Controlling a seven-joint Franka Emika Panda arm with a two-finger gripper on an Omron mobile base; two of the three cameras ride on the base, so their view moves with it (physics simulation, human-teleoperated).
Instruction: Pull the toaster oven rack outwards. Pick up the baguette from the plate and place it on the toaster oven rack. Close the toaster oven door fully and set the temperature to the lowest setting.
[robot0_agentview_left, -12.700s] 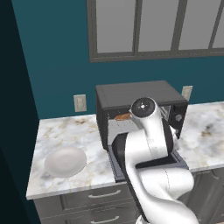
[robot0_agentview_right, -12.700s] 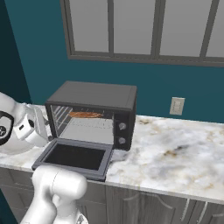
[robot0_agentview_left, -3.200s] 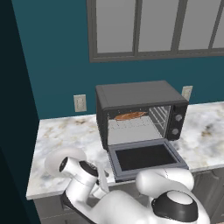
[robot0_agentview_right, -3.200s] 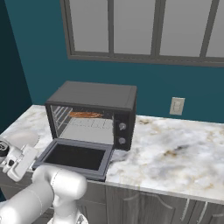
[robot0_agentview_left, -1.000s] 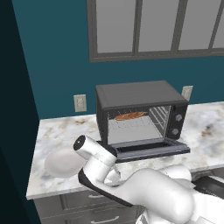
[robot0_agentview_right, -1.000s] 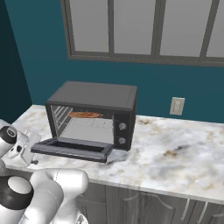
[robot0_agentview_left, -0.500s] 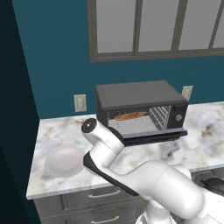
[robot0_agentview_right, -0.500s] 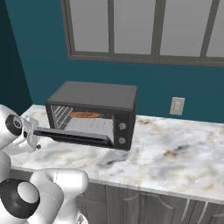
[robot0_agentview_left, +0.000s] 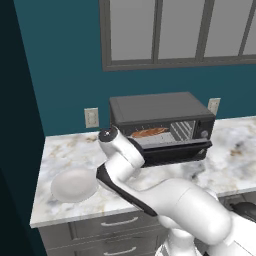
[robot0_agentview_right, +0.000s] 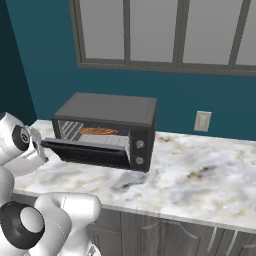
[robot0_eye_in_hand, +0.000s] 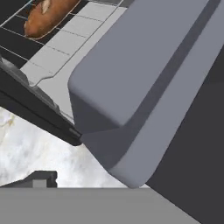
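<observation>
While the toaster oven door stands half raised | hand spread wide, grasping nothing, at the door's left end | baguette on toaster oven rack inside toaster oven, beyond the hand | plate bare on worktop

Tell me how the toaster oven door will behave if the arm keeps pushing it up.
The toaster oven door looks like a rigid framed panel, so it probably swings as one piece about its lower hinge. It stands partly raised, so it may drop back if released. Its smooth grey edge could let contact slide.
</observation>
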